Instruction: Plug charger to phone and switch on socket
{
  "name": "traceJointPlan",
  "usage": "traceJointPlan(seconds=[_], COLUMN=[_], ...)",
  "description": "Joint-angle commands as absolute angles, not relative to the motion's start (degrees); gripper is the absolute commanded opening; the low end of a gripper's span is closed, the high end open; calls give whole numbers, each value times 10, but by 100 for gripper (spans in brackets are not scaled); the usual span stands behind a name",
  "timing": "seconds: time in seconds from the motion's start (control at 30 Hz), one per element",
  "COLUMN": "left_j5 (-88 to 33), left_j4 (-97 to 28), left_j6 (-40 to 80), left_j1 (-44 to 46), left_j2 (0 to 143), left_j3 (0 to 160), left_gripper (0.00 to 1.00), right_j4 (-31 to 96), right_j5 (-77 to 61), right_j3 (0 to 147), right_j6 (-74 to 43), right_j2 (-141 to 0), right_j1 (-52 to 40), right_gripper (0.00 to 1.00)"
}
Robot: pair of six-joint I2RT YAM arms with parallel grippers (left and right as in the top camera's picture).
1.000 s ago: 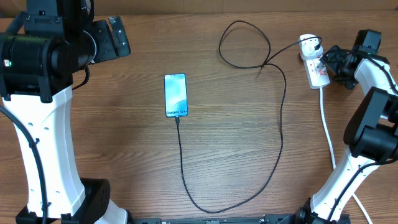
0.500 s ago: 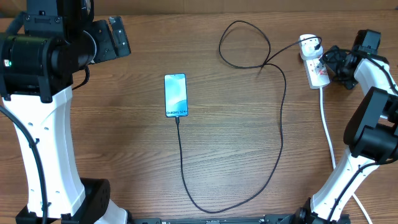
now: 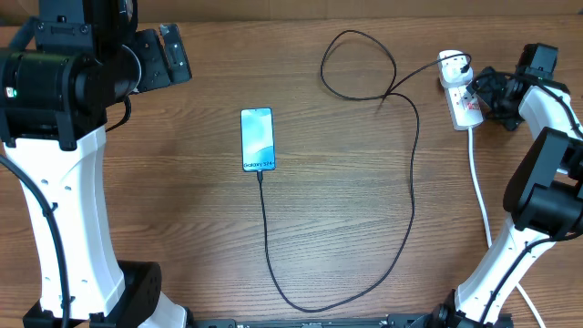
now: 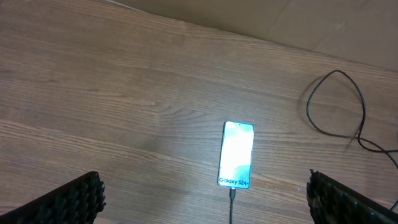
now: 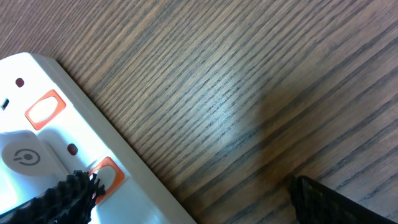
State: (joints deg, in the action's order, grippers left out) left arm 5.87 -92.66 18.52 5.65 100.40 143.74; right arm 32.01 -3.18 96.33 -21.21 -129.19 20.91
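The phone (image 3: 257, 139) lies face up mid-table with its screen lit; it also shows in the left wrist view (image 4: 237, 154). The charger cable (image 3: 412, 164) has its tip in the phone's bottom edge (image 4: 232, 196), loops over the table and runs to a white plug in the socket (image 3: 460, 91) at the far right. My right gripper (image 3: 487, 91) is open, one finger resting on an orange-framed switch (image 5: 102, 177) of the socket (image 5: 37, 143), the other finger over bare wood. My left gripper (image 4: 202, 202) is open, raised high at the far left.
The socket's thick white lead (image 3: 480, 191) runs down the right side toward the table's front. A cardboard-coloured wall (image 4: 298, 25) lines the table's far edge.
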Motion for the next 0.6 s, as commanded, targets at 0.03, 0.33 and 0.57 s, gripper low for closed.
traceJointPlan(seconds=[0.03,0.33,0.57], left_j5=[64,64,64], left_j4=[-927,-927,-927], left_j6=[194,194,194], left_j1=[56,56,56], left_j2=[1001,1001,1001], left_j3=[1444,1444,1444], left_gripper=[100,100,100], right_j4=[324,333,326], right_j5=[-38,-42,-31], right_j3=[975,975,975], right_j6=[-207,-206,-205], right_j2=[-1284,-1284,-1284], right_j1=[206,206,200], right_gripper=[100,100,100])
